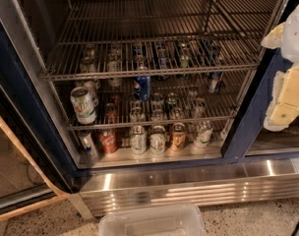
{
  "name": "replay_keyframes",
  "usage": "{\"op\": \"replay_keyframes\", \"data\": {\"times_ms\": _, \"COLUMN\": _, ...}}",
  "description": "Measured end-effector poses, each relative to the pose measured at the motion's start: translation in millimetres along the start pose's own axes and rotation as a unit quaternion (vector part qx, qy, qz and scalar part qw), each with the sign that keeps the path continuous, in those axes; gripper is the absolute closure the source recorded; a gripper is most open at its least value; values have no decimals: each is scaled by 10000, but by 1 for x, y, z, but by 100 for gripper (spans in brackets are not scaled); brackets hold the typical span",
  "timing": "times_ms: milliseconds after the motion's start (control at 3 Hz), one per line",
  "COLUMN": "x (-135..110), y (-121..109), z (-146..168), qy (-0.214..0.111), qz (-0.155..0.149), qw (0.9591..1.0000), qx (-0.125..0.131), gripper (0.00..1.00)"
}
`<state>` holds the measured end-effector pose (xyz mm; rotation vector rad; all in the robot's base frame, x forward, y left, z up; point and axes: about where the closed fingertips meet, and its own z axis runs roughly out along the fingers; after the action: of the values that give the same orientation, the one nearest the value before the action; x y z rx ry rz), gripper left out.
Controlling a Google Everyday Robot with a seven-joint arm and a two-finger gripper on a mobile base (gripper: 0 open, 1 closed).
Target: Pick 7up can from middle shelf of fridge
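Observation:
The 7up can (83,104), pale whitish-green with a silver top, stands upright at the left front of the middle shelf (154,121), a wire rack in the open fridge (246,122). A blue Pepsi can (142,86) stands further back on the same rack, with several other cans behind and beside it. My gripper (286,77), pale yellow and white, is at the right edge of the view in front of the fridge's dark blue post. It is far to the right of the 7up can and holds nothing that I can see.
An upper wire rack (154,70) lies above the cans. A red can (108,140) and several other cans stand on the floor panel below. The ribbed steel base (189,186) runs along the bottom. A clear plastic bin (152,221) sits on the floor in front.

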<state>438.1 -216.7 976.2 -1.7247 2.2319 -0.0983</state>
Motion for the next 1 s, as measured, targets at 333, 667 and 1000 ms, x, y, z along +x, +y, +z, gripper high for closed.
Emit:
{"op": "replay_keyframes", "data": {"times_ms": 333, "x": 0, "y": 0, "z": 0, "qy": 0, "qz": 0, "qw": 10000, "qx": 0, "gripper": 0}}
{"op": "replay_keyframes", "data": {"times_ms": 667, "x": -14, "y": -4, "z": 8, "qy": -192, "qz": -92, "qw": 9998, "qx": 65, "gripper": 0}}
{"op": "replay_keyframes", "data": {"times_ms": 1000, "x": -51, "y": -12, "z": 45, "qy": -528, "qz": -385, "qw": 9977, "qx": -188, "gripper": 0}}
